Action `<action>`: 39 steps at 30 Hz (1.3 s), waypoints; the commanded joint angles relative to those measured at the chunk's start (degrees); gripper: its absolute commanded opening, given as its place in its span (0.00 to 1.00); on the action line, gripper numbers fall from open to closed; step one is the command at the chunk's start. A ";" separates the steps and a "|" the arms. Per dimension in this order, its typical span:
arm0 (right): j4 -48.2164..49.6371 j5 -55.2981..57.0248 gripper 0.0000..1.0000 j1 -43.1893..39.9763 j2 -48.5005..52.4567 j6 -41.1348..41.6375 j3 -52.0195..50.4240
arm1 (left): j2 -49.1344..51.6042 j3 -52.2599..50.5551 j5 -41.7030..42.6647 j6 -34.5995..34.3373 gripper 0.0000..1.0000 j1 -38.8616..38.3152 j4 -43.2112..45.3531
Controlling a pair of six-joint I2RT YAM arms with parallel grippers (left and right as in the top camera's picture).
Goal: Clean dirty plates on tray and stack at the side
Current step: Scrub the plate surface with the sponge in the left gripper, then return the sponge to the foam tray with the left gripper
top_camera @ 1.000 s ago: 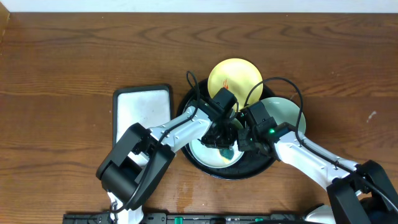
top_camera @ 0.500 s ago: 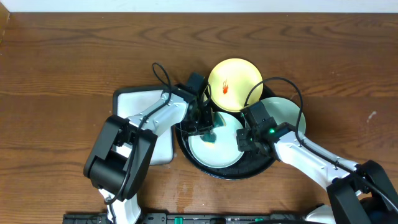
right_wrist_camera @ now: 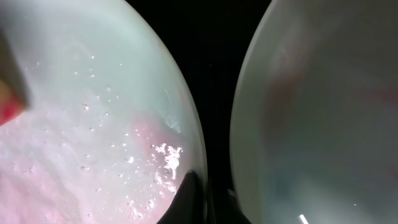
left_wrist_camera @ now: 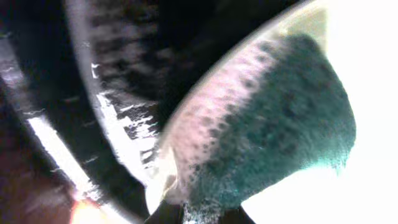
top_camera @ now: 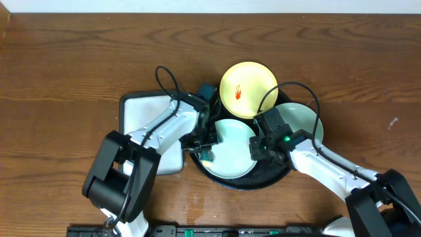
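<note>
The black tray [top_camera: 240,186] holds a mint plate [top_camera: 231,150] in its middle. A second mint plate [top_camera: 304,120] lies at its right and a yellow plate [top_camera: 248,89] with a red smear at its back. My left gripper [top_camera: 206,151] is shut on a teal sponge [left_wrist_camera: 280,124], pressed at the middle plate's left edge by the tray's rim [left_wrist_camera: 118,74]. My right gripper [top_camera: 258,149] is shut on that plate's right rim. In the right wrist view its finger [right_wrist_camera: 198,194] pinches the wet, pink-tinged plate [right_wrist_camera: 93,124]; the second plate [right_wrist_camera: 323,124] is beside it.
A small rectangular white tray [top_camera: 150,122] with a black rim lies just left of the black tray, under my left arm. The brown wooden table [top_camera: 79,59] surrounds both. Cables loop over the yellow plate's edges.
My left gripper has carried the sponge from the middle of the mint plate to its upper left, then down to its left edge. The right gripper has stayed on the rim.
</note>
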 commanded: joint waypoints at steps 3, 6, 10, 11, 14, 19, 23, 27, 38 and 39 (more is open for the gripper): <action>-0.92 1.01 0.01 -0.15 0.81 -1.27 -0.76 | 0.02 -1.88 -0.74 -4.20 0.08 -5.79 5.79; -0.87 1.01 0.01 -0.15 0.81 -1.27 -0.76 | -0.09 -1.77 1.20 -5.16 0.07 -7.56 6.54; -0.98 0.94 0.01 -0.15 0.50 -1.27 -0.76 | -2.73 -1.51 2.21 -5.70 0.08 -5.73 5.25; -1.09 0.74 0.01 -0.15 0.24 -1.29 -0.76 | -4.48 -1.25 2.19 -5.60 0.07 -4.48 4.26; -1.25 0.35 0.01 -0.15 -0.94 -1.29 -0.76 | -10.99 -1.14 2.19 -4.72 0.07 0.02 1.95; -2.71 -0.85 0.01 -0.15 -4.42 -3.37 -0.35 | -23.67 -1.14 -0.50 1.01 0.08 9.57 -3.06; -6.75 -1.81 0.01 -0.15 -7.13 -5.38 1.73 | -29.64 -1.22 -11.58 3.61 0.08 17.33 -9.07; -11.72 -2.03 0.01 -0.15 -7.96 -6.47 6.03 | -29.75 -4.48 -17.07 5.84 0.08 25.62 -10.19; -16.04 -1.97 0.01 -0.20 -7.87 -7.74 16.00 | -25.14 -8.94 -11.65 7.37 0.63 28.85 -6.14; -15.87 -1.92 0.01 -0.20 -7.82 -7.74 16.02 | -25.66 -8.55 -10.49 7.69 0.64 28.85 -6.14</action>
